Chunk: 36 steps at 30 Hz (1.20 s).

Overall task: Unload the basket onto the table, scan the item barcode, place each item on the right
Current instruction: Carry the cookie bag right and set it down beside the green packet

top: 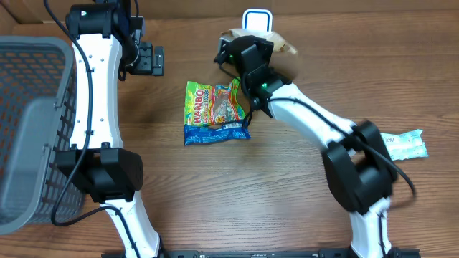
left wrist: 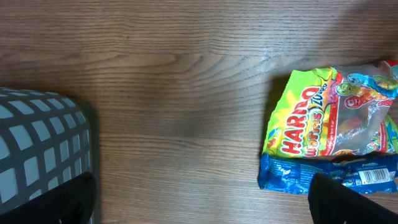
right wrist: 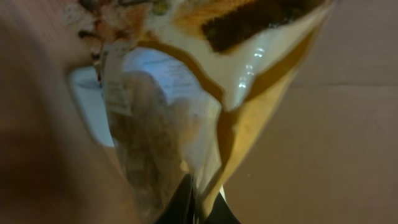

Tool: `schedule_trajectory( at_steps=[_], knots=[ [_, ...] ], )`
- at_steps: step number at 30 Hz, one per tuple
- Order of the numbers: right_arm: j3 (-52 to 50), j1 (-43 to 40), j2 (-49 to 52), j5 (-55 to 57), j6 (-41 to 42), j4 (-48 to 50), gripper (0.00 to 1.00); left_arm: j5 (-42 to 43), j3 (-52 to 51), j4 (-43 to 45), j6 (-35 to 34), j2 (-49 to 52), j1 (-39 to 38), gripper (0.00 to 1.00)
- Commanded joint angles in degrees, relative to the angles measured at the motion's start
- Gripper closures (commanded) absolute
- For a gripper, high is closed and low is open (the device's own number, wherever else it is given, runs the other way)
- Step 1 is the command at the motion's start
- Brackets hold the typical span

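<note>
Over the scanner (top: 257, 18), my right gripper (right wrist: 196, 202) pinches the snack pouch (right wrist: 236, 74), the scan step; next, I judge, it must be laid down at the right, by the light-blue packet. Left gripper (top: 156, 61) spread.

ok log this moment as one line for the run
right gripper: shut on tan pouch, next to white scanner | left gripper: open, empty | haribo bag: flat on table
</note>
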Motion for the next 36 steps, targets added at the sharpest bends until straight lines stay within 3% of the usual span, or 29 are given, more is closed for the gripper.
schedule_trajectory(
  at_steps=[1,5,8,15,23,33,34,36],
  knots=[
    [1.0,1.9,-14.8,-7.8,19.5,-8.1,0.96,0.7,0.4,0.1,1.1,0.5,-0.5,0.0],
    [1.0,1.1,-24.5,-19.0,40.1,-19.6,0.96,0.6,0.4,0.1,1.1,0.5,-0.5,0.0],
    [1.0,-1.4,-30.5,-25.4,51.1,-27.2,0.96,0.6,0.4,0.1,1.1,0.5,-0.5,0.0],
    [1.0,-18.6,-38.8,-28.5,75.4,-49.5,0.96,0.7,0.4,0.1,1.1,0.5,-0.5,0.0],
    [-3.0,-47.4,-28.7,-53.8,76.0,-56.1,0.96,0.7,0.4,0.1,1.1,0.5,-0.5,0.0],
    [-4.4,-59.9,-10.3,-58.1,78.6,-52.1,0.96,0.6,0.4,0.1,1.1,0.5,-0.5,0.0],
    [-4.4,-60.3,-9.4,-58.1,78.6,-51.8,0.93,0.7,0.4,0.1,1.1,0.5,-0.5,0.0],
    [-4.4,-60.7,-8.7,-58.1,78.4,-51.7,0.74,0.6,0.4,0.1,1.1,0.5,-0.5,0.0]
  ],
)
